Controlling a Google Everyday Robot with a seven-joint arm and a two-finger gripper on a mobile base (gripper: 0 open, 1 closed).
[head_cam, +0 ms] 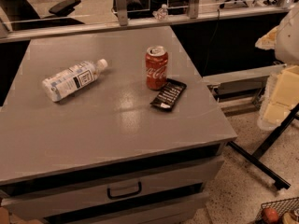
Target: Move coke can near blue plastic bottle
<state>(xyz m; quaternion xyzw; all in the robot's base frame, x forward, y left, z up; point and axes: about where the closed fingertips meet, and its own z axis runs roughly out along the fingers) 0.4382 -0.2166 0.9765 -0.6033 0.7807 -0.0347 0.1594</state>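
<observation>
In the camera view the coke can (156, 68) stands upright right of centre on the tabletop (93, 129), with a black packet (168, 94) just beside it. The blue plastic bottle (72, 80) lies at the left. The end effector is at the right edge of the frame, but we cannot tell its state. We should grasp the can high, clear of the packet.

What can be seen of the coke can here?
The coke can is small, red, metal-looking, with white script and a silver top. It stands upright on the grey table, right of centre. A flat black packet lies close by its base; whether they touch is unclear. The blue plastic bottle lies apart, further left in the picture. The end effector is in view at the right edge.
</observation>
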